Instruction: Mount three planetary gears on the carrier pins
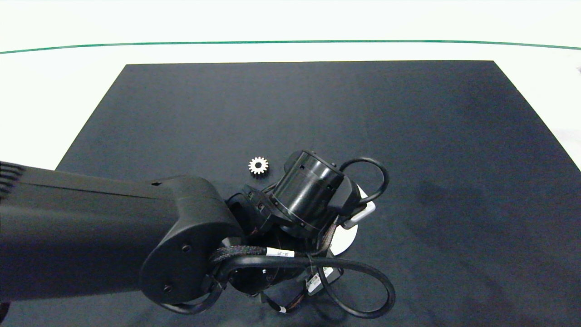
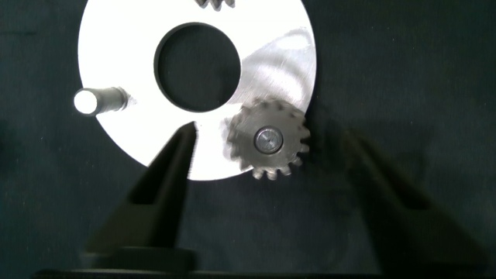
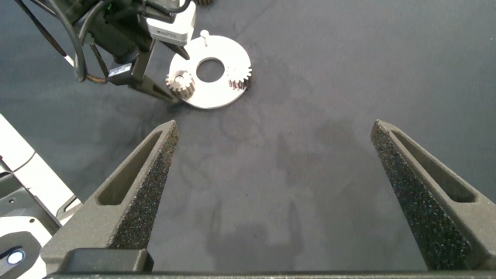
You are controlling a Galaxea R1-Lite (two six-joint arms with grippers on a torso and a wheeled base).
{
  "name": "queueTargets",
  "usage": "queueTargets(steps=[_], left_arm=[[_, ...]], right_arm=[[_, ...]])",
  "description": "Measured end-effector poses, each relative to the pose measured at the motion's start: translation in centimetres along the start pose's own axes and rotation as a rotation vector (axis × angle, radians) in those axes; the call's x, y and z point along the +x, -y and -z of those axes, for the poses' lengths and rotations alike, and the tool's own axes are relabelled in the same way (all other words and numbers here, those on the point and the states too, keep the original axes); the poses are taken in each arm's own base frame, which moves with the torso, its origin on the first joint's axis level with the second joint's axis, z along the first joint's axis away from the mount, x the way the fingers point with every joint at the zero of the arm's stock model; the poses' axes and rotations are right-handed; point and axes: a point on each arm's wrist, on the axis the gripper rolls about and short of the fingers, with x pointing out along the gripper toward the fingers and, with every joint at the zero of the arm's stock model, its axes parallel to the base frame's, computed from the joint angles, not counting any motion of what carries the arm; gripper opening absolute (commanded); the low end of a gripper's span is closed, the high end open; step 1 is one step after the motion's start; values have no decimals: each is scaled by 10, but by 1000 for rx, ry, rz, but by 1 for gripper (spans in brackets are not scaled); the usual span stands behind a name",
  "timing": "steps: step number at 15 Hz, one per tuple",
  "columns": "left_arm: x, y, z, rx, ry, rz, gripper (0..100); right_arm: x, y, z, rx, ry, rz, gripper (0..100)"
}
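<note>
Seen from above: a dark matte mat (image 1: 408, 136) over a white table (image 1: 54, 91), crossed at the far side by a thin green line (image 1: 290, 42). Left arm (image 1: 91, 236) bulky, black and smooth, looped with cables, blocking nearly all of the white disc (image 1: 347, 238), of which only a sliver of rim peeks out past the wrist. One loose planetary gear (image 1: 258, 165), small, silvery and toothed with a dark centre hole, lying flat on the mat just beyond that wrist, apart from the disc. Closer, from the left wrist: the flat round disc (image 2: 263, 70) with its large centre hole, brushed metal catching light; one gear (image 2: 268, 140) seated on a pin near the rim, the pin's end showing in its bore; one bare carrier pin (image 2: 93, 100), a short pale cylinder, standing upright; teeth of a second mounted gear (image 2: 217, 4) just cut by the frame edge. Left gripper (image 2: 267, 167) poised over the seated gear, fingers spread wide on either side, not touching it. From the right wrist, farther back: both mounted gears (image 3: 180, 82) and (image 3: 240, 76) visible on the disc (image 3: 209, 91), the bare pin (image 3: 204, 36) at its far edge. Right gripper (image 3: 283, 167) well apart from the disc, over bare mat, its grainy foam-faced fingers held wide apart, empty.
</note>
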Motion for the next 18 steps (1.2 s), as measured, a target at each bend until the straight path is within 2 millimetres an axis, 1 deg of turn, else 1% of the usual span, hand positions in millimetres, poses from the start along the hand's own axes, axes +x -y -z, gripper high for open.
queueTargets(steps=[2, 4, 6, 7, 9, 11, 14, 16, 18], left_arm=[[-13, -7, -2, -72, 18, -8, 100], [-30, -35, 0, -208, 20, -59, 100], [-48, -66, 1, -323, 64, -131, 100], [-56, -79, -1, -356, 94, -163, 100], [-63, -102, -6, -403, 137, -219, 100], [-60, -112, -13, -421, 158, -244, 100], [-43, -117, -20, -446, 153, -248, 100], [-31, -117, -21, -474, 137, -245, 100], [-23, -120, -18, -483, 120, -249, 100]], right_arm=[[0, 0, 0, 0, -1, 0, 100], [-1, 0, 1, 0, 0, 3, 100], [-1, 0, 1, 0, -1, 8, 100], [-1, 0, 1, 1, 0, 10, 100], [-2, 1, 1, 2, 4, 16, 100], [-5, 1, 1, -6, 11, 24, 100], [-10, 2, 2, -13, 21, 32, 100], [-8, 1, 4, -14, 12, 30, 100], [-8, 0, 5, -15, 8, 28, 100]])
